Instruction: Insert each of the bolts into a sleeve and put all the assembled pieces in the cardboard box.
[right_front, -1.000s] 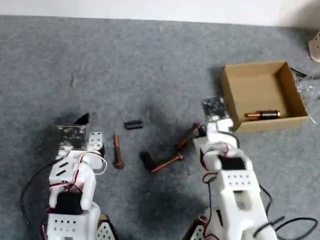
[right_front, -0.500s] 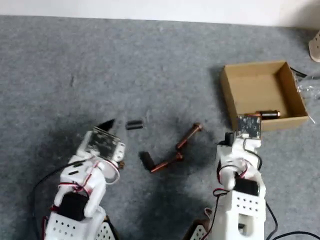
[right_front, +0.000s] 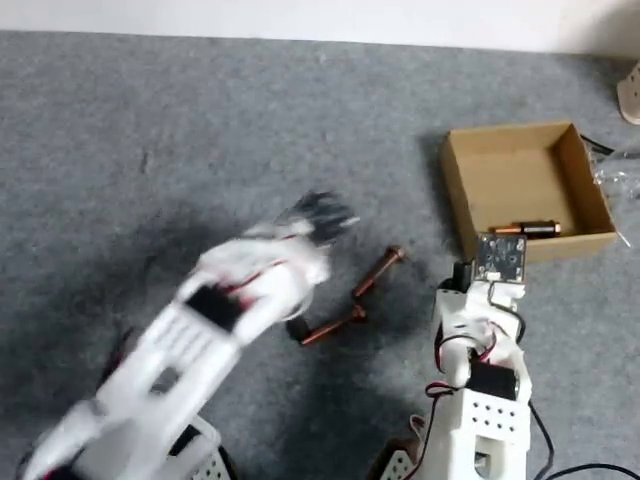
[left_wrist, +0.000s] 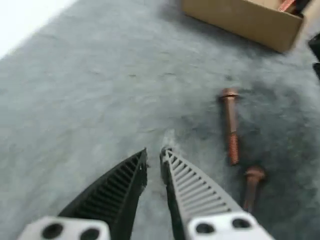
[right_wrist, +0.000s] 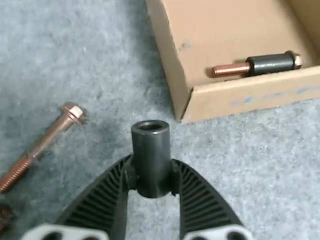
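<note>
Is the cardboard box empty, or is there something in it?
Not empty: one sleeved bolt lies on the floor of the cardboard box.

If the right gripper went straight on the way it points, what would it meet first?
Probably the near corner of the cardboard box; the right gripper, shut on a sleeve, aims at it. If tilted down, the carpet before it could come first; depth is unclear.

Barely parted fingers (left_wrist: 192, 187) hang over grey carpet (left_wrist: 90, 95) beside a bolt (left_wrist: 231, 125).
</note>
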